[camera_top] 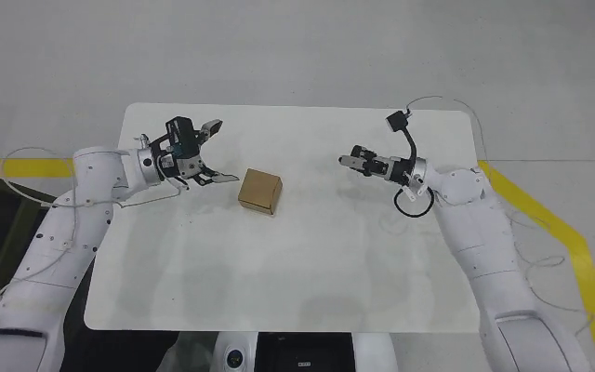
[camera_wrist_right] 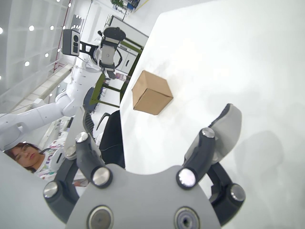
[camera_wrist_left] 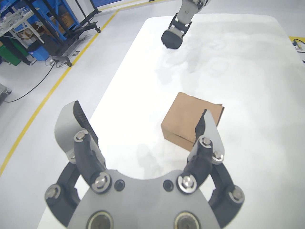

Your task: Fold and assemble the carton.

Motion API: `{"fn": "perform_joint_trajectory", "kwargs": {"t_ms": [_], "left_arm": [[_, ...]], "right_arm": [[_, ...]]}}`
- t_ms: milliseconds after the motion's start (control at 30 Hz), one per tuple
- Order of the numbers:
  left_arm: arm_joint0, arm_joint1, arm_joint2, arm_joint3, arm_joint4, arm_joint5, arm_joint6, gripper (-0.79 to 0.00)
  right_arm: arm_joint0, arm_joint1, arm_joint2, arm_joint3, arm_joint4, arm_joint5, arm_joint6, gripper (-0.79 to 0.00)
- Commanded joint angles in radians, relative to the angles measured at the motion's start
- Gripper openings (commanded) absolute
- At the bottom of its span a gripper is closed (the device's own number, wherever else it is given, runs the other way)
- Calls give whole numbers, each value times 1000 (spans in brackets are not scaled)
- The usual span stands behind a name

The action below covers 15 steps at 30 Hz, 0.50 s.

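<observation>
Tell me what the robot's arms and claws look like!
The left arm and right arm are smooth, rounded white tubes. A thin black cable loops by the right wrist. The left gripper and right gripper each have a grey plate, black links, shiny round screws and two curved silver fingers lined with black ribbed pads.

So the room: a white rounded-corner table (camera_top: 372,270) sits on a pale grey glossy floor (camera_top: 297,46) marked with yellow lines (camera_top: 37,168). Well beyond the left pincer (camera_wrist_left: 141,107), off the table, there are blue metal storage racks (camera_wrist_left: 54,10), black wheeled frames (camera_wrist_left: 81,24) and a green bin (camera_wrist_left: 9,55). High up past the right pincer (camera_wrist_right: 157,114), round lights (camera_wrist_right: 31,27) dot a white gridded ceiling (camera_wrist_right: 19,5).
</observation>
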<state>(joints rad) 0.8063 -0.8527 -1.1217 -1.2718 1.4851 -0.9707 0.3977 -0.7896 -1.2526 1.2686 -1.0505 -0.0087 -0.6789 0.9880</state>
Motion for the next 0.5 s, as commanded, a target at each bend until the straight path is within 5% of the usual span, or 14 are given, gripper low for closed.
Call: {"fn": "perform_joint_trajectory", "kwargs": {"t_ms": [0,233,467], "left_arm": [[-6,-1,2,17,16,10,-12,0],[-19,-1,-34,130,-36,42,26,0],[-19,16,-107,137,-63,27,30,0]], "right_arm": [[-12,10,27,-28,-69,-9,-39,0],[-59,47,150,-123,-278,-19,-227,0],[-104,66,201,-198,-364,-3,-325,0]]}}
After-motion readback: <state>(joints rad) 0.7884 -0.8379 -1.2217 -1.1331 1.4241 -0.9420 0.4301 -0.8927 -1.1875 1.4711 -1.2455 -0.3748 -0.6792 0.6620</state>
